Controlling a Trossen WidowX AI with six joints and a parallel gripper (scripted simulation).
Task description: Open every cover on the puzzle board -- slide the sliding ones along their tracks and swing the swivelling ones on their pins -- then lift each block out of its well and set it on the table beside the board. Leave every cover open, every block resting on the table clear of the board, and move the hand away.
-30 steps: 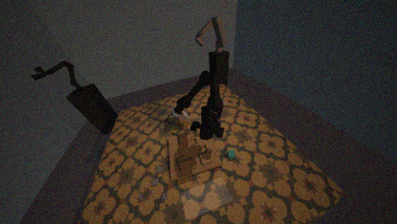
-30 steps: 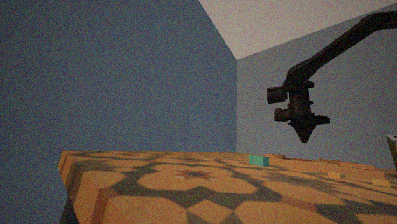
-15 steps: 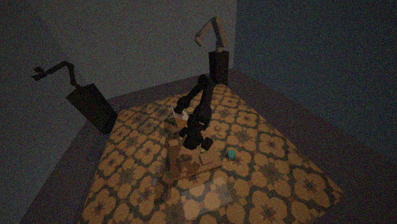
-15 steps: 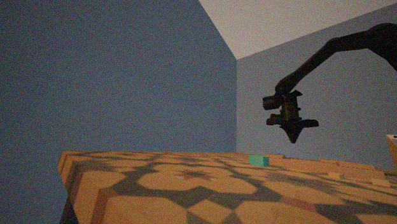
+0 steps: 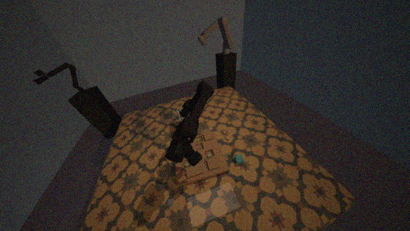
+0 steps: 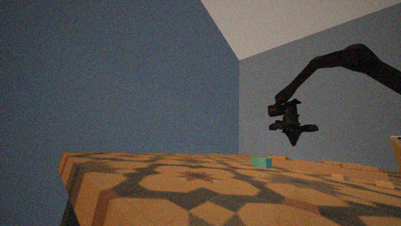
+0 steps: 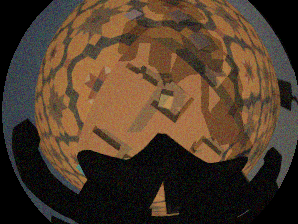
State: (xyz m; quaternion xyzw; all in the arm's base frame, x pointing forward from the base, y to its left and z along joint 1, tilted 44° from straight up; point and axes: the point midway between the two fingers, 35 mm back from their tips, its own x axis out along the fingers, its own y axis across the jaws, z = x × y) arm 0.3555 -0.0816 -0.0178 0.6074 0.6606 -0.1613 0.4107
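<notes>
The tan puzzle board [image 5: 219, 164] [image 6: 360, 171] [image 7: 112, 92] lies on the patterned table, with raised covers and dark slots. A pale yellowish block [image 7: 166, 102] shows in a square well near the board's middle. A teal block [image 5: 238, 159] [image 6: 261, 162] rests on the table clear of the board. Two small tan pieces, one nearer [image 6: 383, 183] and one farther [image 6: 337, 177], lie beside the board and look like blocks. My gripper [image 6: 294, 144] [image 7: 160, 137] is shut and empty, above the board. The arm hides its tips and the board's left part in the top view.
A pale-topped object [image 5: 179, 115] [image 6: 396, 138] stands behind the board, partly hidden by my arm. Two other arms stand on dark pedestals, one at the left [image 5: 96, 111] and one at the back [image 5: 226, 70]. Shadows and dim light blur the covers' positions.
</notes>
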